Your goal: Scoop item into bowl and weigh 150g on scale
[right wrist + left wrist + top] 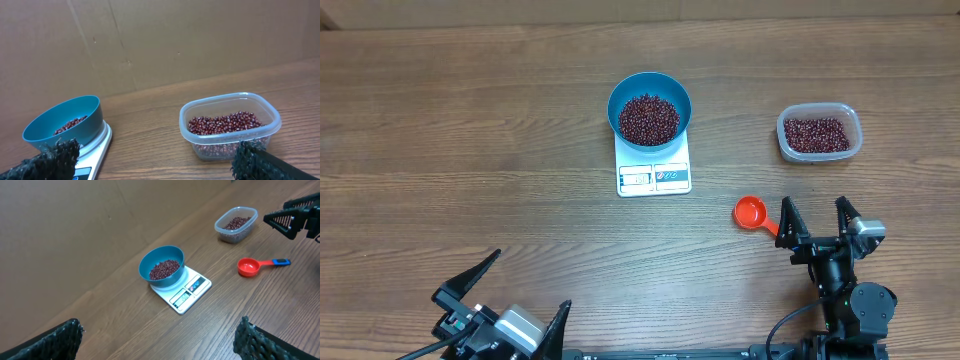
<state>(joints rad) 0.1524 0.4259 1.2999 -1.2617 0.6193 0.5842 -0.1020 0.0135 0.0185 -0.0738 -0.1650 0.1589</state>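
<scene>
The blue bowl (649, 90) stands on the white scale (654, 177) at the table's middle back, with a heap of dark red-brown beans (649, 118) in it. More beans fill a clear tub (819, 132) at the right. A red scoop (751, 212) lies loose on the table, just left of my right gripper (813, 203), which is open and holds nothing. My left gripper (530, 280) is open near the front left, far from everything. The left wrist view shows the bowl (150, 262), scale (187, 292), scoop (248, 267) and tub (236, 224). The right wrist view shows the bowl (75, 107) and tub (230, 125) beyond the open fingers.
A brown cardboard wall (160, 40) closes the far side of the wooden table (470, 150). The scoop's handle ends in a blue tip (282, 261) pointing toward the right arm.
</scene>
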